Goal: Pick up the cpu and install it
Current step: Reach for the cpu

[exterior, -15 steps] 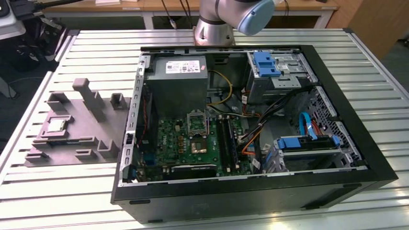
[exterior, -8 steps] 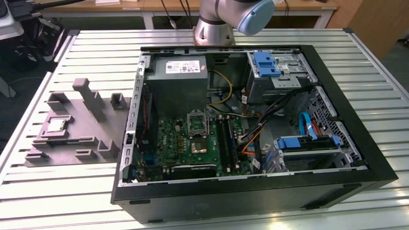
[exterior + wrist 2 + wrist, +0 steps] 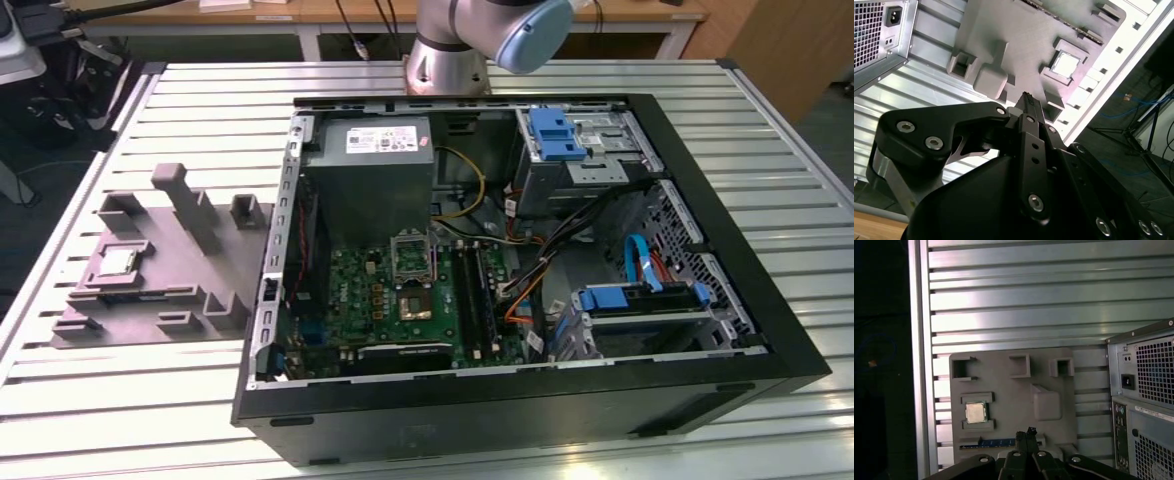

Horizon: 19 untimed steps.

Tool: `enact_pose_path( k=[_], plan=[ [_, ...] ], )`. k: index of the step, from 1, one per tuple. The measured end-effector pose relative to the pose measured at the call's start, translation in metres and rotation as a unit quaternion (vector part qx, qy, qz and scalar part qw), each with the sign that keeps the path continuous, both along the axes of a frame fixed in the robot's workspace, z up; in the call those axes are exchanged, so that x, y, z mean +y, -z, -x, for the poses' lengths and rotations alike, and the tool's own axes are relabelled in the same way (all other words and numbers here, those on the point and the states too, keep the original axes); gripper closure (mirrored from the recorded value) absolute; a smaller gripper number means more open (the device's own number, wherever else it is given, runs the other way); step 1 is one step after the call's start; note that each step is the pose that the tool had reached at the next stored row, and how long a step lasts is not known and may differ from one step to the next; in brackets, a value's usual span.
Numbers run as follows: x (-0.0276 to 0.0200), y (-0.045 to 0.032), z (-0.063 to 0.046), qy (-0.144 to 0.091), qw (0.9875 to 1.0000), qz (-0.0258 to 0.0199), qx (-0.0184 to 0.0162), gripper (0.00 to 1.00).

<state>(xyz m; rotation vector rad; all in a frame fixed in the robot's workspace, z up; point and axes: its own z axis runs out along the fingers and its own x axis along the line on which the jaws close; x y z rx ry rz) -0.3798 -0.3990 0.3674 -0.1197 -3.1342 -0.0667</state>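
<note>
The cpu (image 3: 118, 262) is a small pale silvery square lying flat in a recess of a grey fixture plate (image 3: 147, 300) at the exterior view's left, beside the open computer case (image 3: 534, 400). It also shows in both wrist views, cpu (image 3: 1066, 65) and cpu (image 3: 975, 412), seated between raised grey blocks. My gripper (image 3: 1027, 99) hangs well above the fixture with its black fingers pressed together and nothing between them; its tips (image 3: 1029, 432) sit off to one side of the cpu. On the green motherboard, the black metal-framed socket (image 3: 414, 300) stands with its frame lifted.
The grey power supply box (image 3: 374, 170) with a white label fills the case's upper part. Blue drive brackets (image 3: 558, 135) and cables (image 3: 587, 240) crowd the case at the exterior view's right. The fixture carries tall grey posts (image 3: 187, 205). The ribbed metal table (image 3: 134, 420) has open edges.
</note>
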Motion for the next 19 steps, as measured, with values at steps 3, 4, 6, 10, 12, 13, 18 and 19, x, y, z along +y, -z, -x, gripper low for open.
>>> enact_pose_path(
  k=[3,4,6,10,12,13,18,19],
  plan=[
    [0.0,0.0003,0.001,0.0,1.0,0.0,0.0006,0.89],
    [0.0,0.0004,0.001,0.0,1.0,0.0,0.0007,0.89],
    [0.0,0.0006,0.002,0.0,1.0,0.0,0.0011,0.89],
    [0.0,0.001,0.004,0.0,1.0,0.0,0.0018,0.89],
    [0.0,0.0013,0.005,0.0,1.0,0.0,0.0021,0.89],
    [0.0,0.0015,0.005,0.0,1.0,0.0,0.0023,0.89],
    [0.0007,0.0023,0.016,0.0,1.0,0.0,0.0034,0.89],
    [0.0007,0.0025,0.018,0.0,1.0,0.0,0.0038,0.89]
  ],
)
